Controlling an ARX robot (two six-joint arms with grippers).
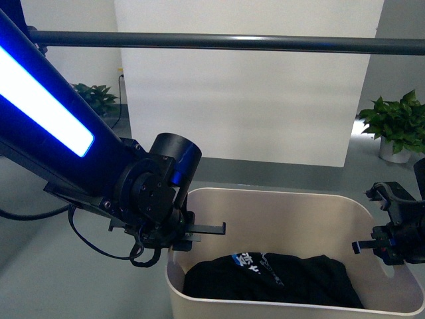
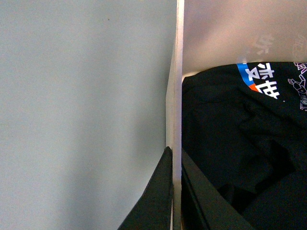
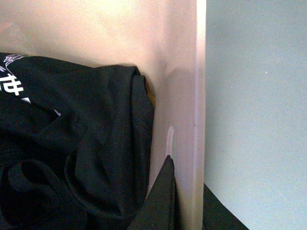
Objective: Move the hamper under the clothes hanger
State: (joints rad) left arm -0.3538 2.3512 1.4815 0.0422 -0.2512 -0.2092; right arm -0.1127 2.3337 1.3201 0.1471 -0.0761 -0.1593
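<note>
— Three views are given. What is shown in the front one?

— The hamper is seen at 6 o'clock, with a black garment lying inside. The clothes hanger is seen as a dark bar across 12 o'clock, beyond the tub. The left gripper is set over its rim at 9 o'clock, the right gripper at 3 o'clock.

— And the left wrist view?

— The tub's wall is seen pinched narrowly between two dark fingers, one outside, one inside beside the garment.

— The right wrist view?

— The same is shown: the opposite wall is clamped between a finger inside and a finger outside.

— How much is done?

— Both grips are judged made. Whether the hamper lies beneath the bar cannot be told; the shifting toward it is judged left to be done.
</note>
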